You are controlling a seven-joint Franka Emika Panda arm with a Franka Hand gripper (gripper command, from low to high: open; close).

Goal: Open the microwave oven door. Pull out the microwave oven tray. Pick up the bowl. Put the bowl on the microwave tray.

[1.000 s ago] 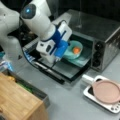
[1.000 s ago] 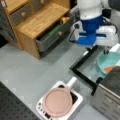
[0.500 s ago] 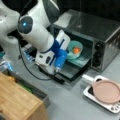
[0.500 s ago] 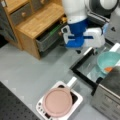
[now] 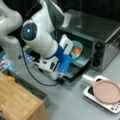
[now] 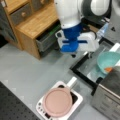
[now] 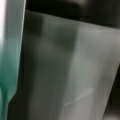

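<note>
Microwave oven door (image 5: 75, 73) dropped flat open, microwave oven tray (image 5: 83, 60) drawn out over it, and the bowl (image 5: 76, 50) with its orange lump sitting on that tray in both front views. Claw (image 6: 73, 54) hanging above the open door's outer edge, just off the bowl; its fingers spread fully open. Pink pan (image 6: 57, 102) parked on the white hot plate on the tabletop (image 6: 22, 72), near the microwave oven (image 5: 100, 32).

Quick count: one oven (image 5: 100, 32) with three knobs (image 5: 98, 54) stacked at 3 o'clock, one bowl (image 5: 78, 50), one pink pan (image 5: 106, 91), one white hot plate, one wooden cabinet (image 6: 32, 22).
</note>
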